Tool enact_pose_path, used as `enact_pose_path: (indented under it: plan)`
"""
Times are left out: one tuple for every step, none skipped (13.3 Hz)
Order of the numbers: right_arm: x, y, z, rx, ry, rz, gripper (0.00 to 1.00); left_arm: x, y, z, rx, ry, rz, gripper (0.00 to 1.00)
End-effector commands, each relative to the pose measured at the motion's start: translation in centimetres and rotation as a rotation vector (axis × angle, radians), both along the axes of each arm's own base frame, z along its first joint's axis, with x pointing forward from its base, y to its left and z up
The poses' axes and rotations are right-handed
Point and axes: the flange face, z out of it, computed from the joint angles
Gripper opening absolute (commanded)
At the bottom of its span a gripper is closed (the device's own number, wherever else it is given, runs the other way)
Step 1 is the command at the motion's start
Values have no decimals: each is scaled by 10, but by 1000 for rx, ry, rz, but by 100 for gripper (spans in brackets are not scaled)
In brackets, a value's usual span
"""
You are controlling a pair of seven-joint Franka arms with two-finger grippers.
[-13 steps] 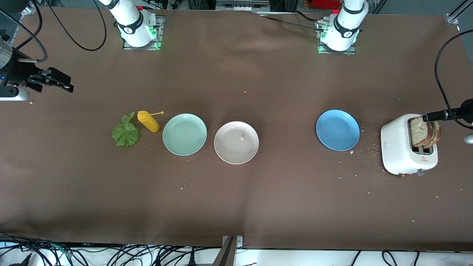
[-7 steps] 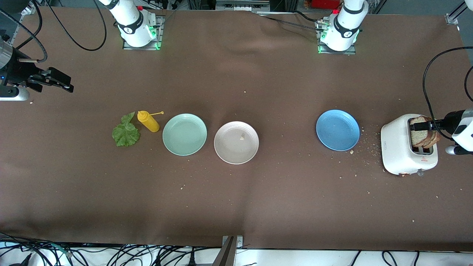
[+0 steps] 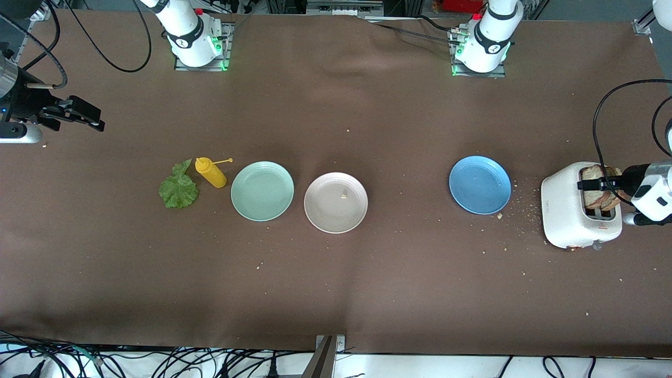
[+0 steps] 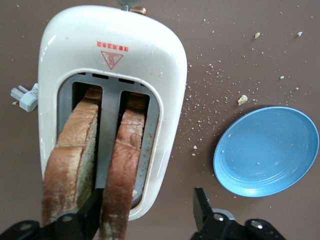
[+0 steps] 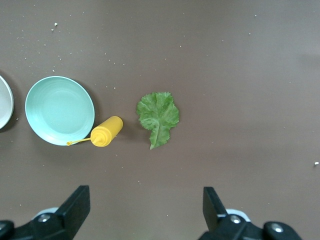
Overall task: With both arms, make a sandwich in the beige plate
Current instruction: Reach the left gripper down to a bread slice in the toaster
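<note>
Left end effector [image 4: 145, 215] at the toaster [image 3: 569, 220], at the left arm's end of the table [image 3: 399, 283]. Its fingers [image 4: 202, 207] straddle one of the two bread slices [image 4: 122, 175] standing in the slots: one finger between the slices, the other outside the toaster's wall. A gap shows between that outer finger and the bread, so jaws are spread around the slice, not yet clamped on it. Second slice [image 4: 70, 160] stands in the neighbouring slot just beside the end effector. Blue plate [image 3: 480, 185] near the toaster, crumbs on the table between them.

Right end effector [image 5: 145, 207] waits in the air at the right arm's end of the table, jaws wide apart, nothing in them. Under it and toward the middle: lettuce leaf [image 3: 179, 188], yellow sauce bottle [image 3: 211, 172] lying just beside the leaf, then mint-green plate [image 3: 262, 190].

Beige plate [image 3: 336, 202] sits mid-table beside the mint-green plate, well apart from both end effectors; only a crumb on it
</note>
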Motion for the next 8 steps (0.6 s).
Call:
enact_pose_path:
  plan:
    - [-2, 1, 6, 7, -2, -9, 100, 5, 3, -1, -10, -5, -88, 15]
    - [-2, 1, 5, 7, -1, -9, 100, 3, 9, 1, -14, -8, -92, 0]
    - [-2, 1, 6, 7, -2, -9, 100, 2, 14, 1, -16, -7, -102, 0]
    - [-2, 1, 5, 5, -1, -9, 100, 1, 16, 1, -20, -7, -135, 0]
    - [-2, 1, 5, 7, -1, -9, 100, 1, 20, 9, 0, -9, -175, 0]
    - [-2, 1, 5, 7, -1, -9, 100, 2, 22, 17, 13, -21, -186, 0]
    - [-2, 1, 6, 7, -2, -9, 100, 8, 23, 34, 30, -44, -191, 0]
    - [-2, 1, 6, 7, -2, -9, 100, 10, 22, 47, 33, -43, -193, 0]
